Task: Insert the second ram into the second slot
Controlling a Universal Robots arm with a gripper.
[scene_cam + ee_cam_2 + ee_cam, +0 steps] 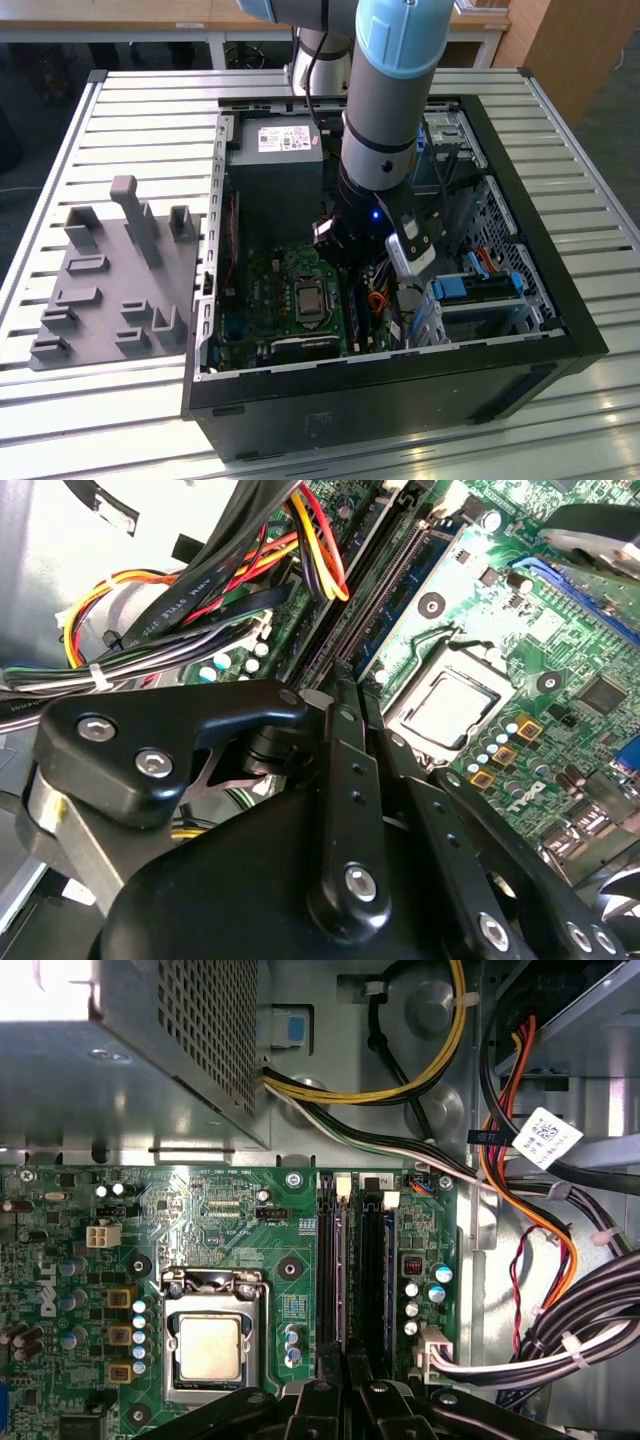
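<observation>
The robot arm [385, 120] reaches down into the open black computer case [380, 365], and its black metal gripper [345, 1390] hangs low over the green motherboard, right above the pair of long black memory slots [335, 1270]. In both wrist views the jaws stand drawn almost together, a narrow pinch lined up lengthwise with the slots [385, 590]. Whether the second ram, the thin circuit-board stick, is nipped between them or already down in its slot I cannot tell: both slots read as dark strips with pale latches at their far ends.

Judging by that, the work is at the insertion itself. The gripper [348, 675] is over the right place, but a seated stick is not confirmed, so the pressing home may be unfinished.

Room is tight. On the exterior view's left of the slots lies the square silver processor socket [210, 1345], low and out of the way. On the exterior view's right a bundle of black, orange and yellow cables [560, 1260] crowds close beside the slots, with the bright-blue plastic drive-bay clips [475, 287] beyond. The grey perforated power supply box [275, 160] closes off the far end. Straight up is the one open direction. A grey moulded parts holder [110, 290] sits well apart on the slatted table.
</observation>
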